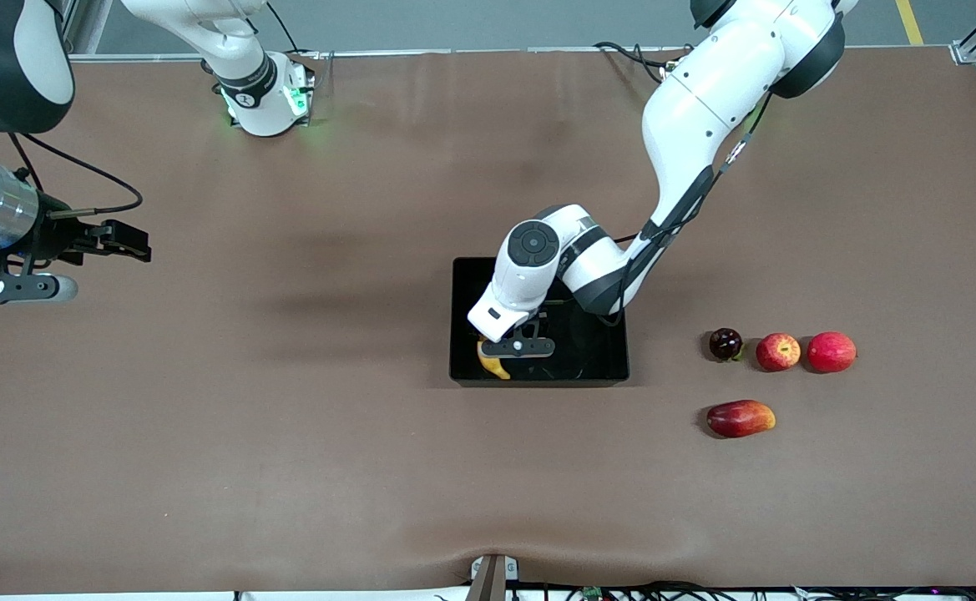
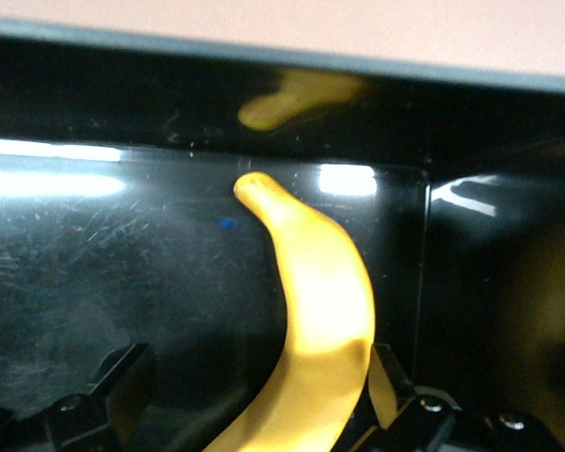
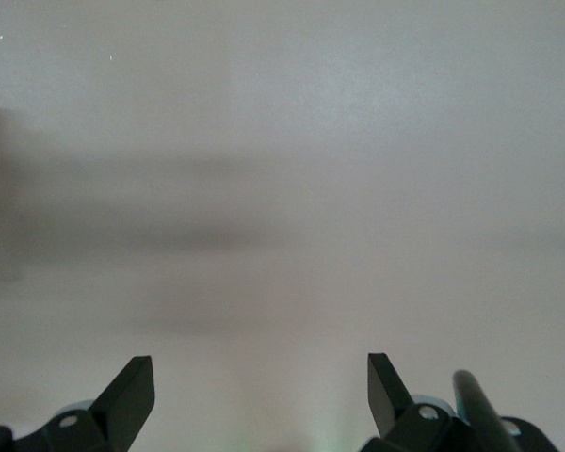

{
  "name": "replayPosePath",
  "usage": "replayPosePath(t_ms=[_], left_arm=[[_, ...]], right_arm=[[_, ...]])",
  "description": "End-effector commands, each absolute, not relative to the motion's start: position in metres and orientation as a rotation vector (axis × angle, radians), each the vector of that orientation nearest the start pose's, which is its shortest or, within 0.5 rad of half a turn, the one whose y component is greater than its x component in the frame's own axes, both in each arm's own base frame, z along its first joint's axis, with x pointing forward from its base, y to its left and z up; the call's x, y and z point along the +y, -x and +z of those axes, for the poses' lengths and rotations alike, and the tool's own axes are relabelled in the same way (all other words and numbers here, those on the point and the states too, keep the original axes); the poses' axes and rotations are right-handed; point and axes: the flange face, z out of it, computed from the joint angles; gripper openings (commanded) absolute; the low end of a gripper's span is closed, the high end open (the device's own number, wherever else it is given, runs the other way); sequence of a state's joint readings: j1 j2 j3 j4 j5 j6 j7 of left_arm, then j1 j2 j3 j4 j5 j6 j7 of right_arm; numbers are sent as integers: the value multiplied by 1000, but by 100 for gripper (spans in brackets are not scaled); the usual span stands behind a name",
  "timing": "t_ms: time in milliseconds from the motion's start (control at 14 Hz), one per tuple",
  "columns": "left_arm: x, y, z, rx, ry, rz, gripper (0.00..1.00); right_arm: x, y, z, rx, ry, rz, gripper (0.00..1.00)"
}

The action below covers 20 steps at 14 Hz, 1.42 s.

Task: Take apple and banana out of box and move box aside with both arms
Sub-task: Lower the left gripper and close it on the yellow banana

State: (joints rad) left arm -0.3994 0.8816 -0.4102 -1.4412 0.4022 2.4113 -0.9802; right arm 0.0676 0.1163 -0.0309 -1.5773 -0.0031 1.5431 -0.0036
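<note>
One of the fruits looks already out: the small red-and-yellow apple (image 1: 778,351) sits on the bench well apart from the shallow glossy black plastic box (image 1: 613,367), toward the left arm's end. The long yellow banana (image 2: 315,330) still lies in the box, between the spread fingers of the left end effector (image 2: 254,400), ungripped. The right end effector (image 3: 261,391) waits open, over bare bench toward the right arm's end. Moving the box remains. In the front view, the left arm hides most of the banana.

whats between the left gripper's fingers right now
The banana lies between the open left gripper's fingers, inside the box; the left wrist view shows it.
</note>
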Motion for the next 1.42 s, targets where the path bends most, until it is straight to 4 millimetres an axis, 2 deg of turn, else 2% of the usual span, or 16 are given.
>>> replayPosePath(t_ms=[0, 427, 641, 1139, 1353], left_arm=[[-491, -560, 214, -67, 3281, -226, 100], [-485, -573, 223, -117, 3298, -240, 100], [-492, -571, 221, -128, 3329, -266, 100], [-503, -564, 195, -152, 3364, -258, 100], [-511, -555, 181, -122, 3367, -258, 100]], right_arm=[[19, -582, 557, -46, 3137, 229, 100], [17, -582, 557, -38, 3130, 229, 100], [17, -582, 557, -38, 3129, 228, 100], [14, -582, 557, -28, 3127, 228, 100], [14, -582, 557, -33, 3127, 228, 100]])
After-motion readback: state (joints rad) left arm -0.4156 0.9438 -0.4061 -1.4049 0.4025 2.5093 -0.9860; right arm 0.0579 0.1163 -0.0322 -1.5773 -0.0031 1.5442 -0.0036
